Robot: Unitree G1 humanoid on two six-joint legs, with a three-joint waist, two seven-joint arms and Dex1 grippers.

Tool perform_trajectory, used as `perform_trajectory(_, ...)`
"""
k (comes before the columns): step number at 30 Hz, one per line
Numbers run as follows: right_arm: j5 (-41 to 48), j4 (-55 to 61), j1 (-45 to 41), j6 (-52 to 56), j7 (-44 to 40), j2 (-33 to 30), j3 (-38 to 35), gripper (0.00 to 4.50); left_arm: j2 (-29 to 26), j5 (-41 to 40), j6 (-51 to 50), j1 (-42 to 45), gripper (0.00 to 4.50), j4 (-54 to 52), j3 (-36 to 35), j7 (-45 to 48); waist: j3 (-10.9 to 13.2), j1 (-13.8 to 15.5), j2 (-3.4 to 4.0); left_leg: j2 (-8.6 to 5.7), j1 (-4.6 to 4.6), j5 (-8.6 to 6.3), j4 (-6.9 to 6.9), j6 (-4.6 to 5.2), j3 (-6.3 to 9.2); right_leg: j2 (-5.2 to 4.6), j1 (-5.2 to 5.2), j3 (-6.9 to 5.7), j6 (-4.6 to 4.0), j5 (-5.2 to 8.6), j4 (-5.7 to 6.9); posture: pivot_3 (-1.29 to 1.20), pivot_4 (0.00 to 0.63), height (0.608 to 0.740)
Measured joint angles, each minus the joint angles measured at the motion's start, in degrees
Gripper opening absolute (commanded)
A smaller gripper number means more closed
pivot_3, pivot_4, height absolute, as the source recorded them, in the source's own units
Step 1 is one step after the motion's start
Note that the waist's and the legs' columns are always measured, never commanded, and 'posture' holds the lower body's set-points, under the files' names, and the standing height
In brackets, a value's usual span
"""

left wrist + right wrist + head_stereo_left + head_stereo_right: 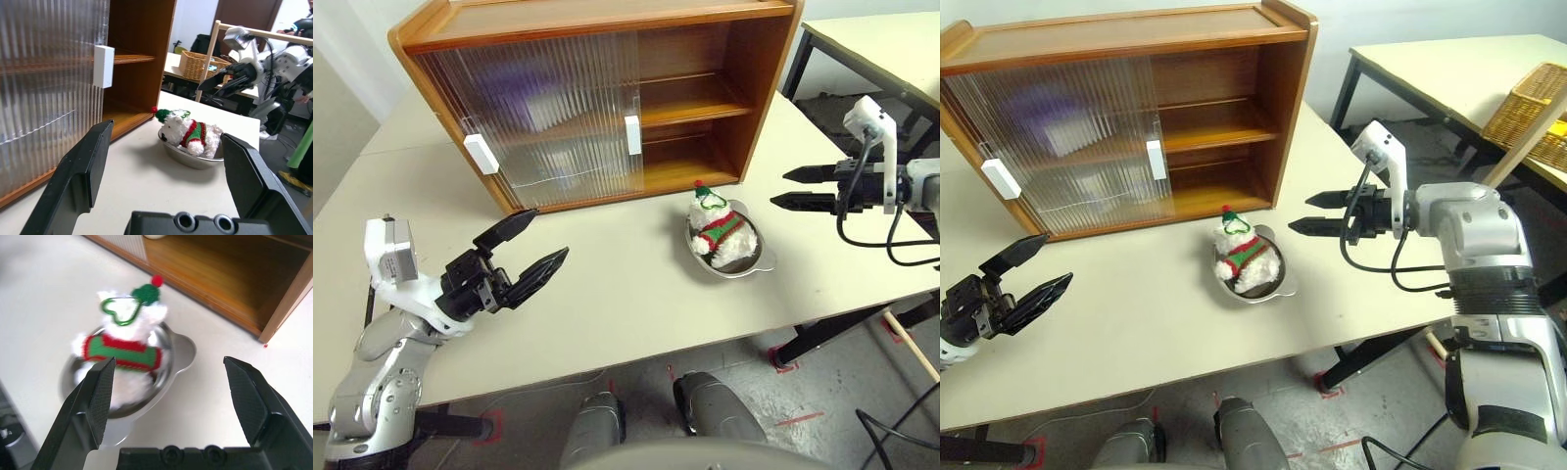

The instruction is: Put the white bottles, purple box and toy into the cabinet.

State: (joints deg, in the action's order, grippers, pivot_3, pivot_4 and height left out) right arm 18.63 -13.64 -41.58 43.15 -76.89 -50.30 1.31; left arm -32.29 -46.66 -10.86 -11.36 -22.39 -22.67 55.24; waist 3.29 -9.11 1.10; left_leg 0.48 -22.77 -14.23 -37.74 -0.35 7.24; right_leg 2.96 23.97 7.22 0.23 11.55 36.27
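Now, at the lower left of the left eye view, the left hand (530, 247) hangs over the pale beige desk (607, 294) with its two black fingers spread apart and nothing between them.

Above it, across the upper left and centre, stands the large orange-brown wooden cabinet (724, 59). Its two ribbed translucent sliding doors (538, 117), each with a white block handle, cover the left part and leave the right bay open. Behind the ribbed panels a lilac-purple blur (533, 103) shows on the upper level, most likely the purple box, and a pale white shape (558, 162) sits lower down, probably the white bottles; the ribbing keeps me from telling them apart for certain. The open bay's middle shelf (690, 103) and floor look bare.

Just right of centre, in front of the open bay, the small white plush toy (720, 230) with red and green scarf and hat lies in a shallow round metal dish (744, 266) on the desk, not yet put away.

At the right edge, the right hand (801, 188) hovers beside the toy, clear of it, black fingers parted and empty.

By my reading, the task is mostly done: the box and bottles seem stored, and only the toy is left to carry into the open bay.
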Motion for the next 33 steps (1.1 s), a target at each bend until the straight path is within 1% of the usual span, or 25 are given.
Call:
perform_trajectory(5, 4.2, 7.6, 0.2, 8.6, 3.2, 2.3, 0.0, 4.48, -0.7, 0.6, 0.2, 0.1, 4.50, 1.0, 0.4, 2.2, 0.1, -0.3, -0.03, 0.08, 0.09, 0.00, -0.03, -0.01, 0.22, 0.14, 0.01, -0.03, 0.00, 0.01, -0.05, -0.20, 0.091, 0.740)
perform_trajectory(7, 4.4, 9.1, 0.3, 11.7, 5.5, 3.0, 0.1, 4.48, -0.7, 1.2, 0.6, 0.0, 4.50, 1.6, 0.5, 3.0, 0.1, -0.2, 0.01, 0.05, 0.00, -0.02, -0.02, -0.03, 0.29, 0.11, 0.08, -0.02, 0.00, 0.01, -0.06, -0.19, 0.091, 0.740)
perform_trajectory(10, 3.4, 11.7, 0.3, 16.0, 11.9, 4.5, 1.0, 4.48, -0.7, 1.4, 1.1, 0.2, 4.50, 2.3, 0.5, 3.4, 0.1, -0.1, 0.01, 0.06, -0.12, -0.08, 0.02, -0.11, 0.34, 0.10, 0.20, -0.03, -0.03, 0.05, -0.07, -0.19, 0.089, 0.740)
perform_trajectory(13, 3.4, 12.6, 0.3, 18.4, 14.3, 5.0, 2.6, 4.48, -0.6, 1.5, 1.7, 0.2, 4.50, 2.4, 0.5, 3.7, 0.1, 0.0, 0.01, 0.06, -0.27, -0.17, 0.08, -0.08, 0.34, 0.11, 0.35, -0.03, -0.06, 0.19, -0.07, -0.18, 0.087, 0.740)
perform_trajectory(19, 4.0, 13.7, 0.3, 19.5, 15.6, 5.7, 4.8, 4.48, -0.5, 2.3, 2.6, 0.1, 4.50, 3.0, 0.5, 4.0, 0.1, 0.4, 0.00, 0.07, -0.31, -0.28, 0.21, 0.03, 0.31, 0.12, 0.40, -0.03, -0.04, 0.46, -0.05, -0.18, 0.086, 0.740)
perform_trajectory(28, 4.0, 14.2, 1.3, 21.3, 17.4, 6.4, 8.7, 4.48, -0.5, 2.7, 2.6, 0.1, 4.50, 3.0, 0.6, 2.6, 0.1, 0.9, -0.01, 0.06, -0.25, -0.29, 0.13, 0.04, 0.31, 0.12, 0.31, -0.03, 0.00, 0.46, -0.02, -0.18, 0.084, 0.740)
perform_trajectory(33, 4.0, 15.0, 2.1, 22.1, 19.1, 7.1, 9.2, 4.48, -0.7, 2.7, 2.5, 0.3, 4.50, 3.0, 0.6, 2.4, 0.1, 1.0, -0.02, 0.08, -0.22, -0.29, 0.09, 0.04, 0.31, 0.13, 0.30, -0.04, -0.01, 0.44, 0.00, -0.17, 0.079, 0.740)
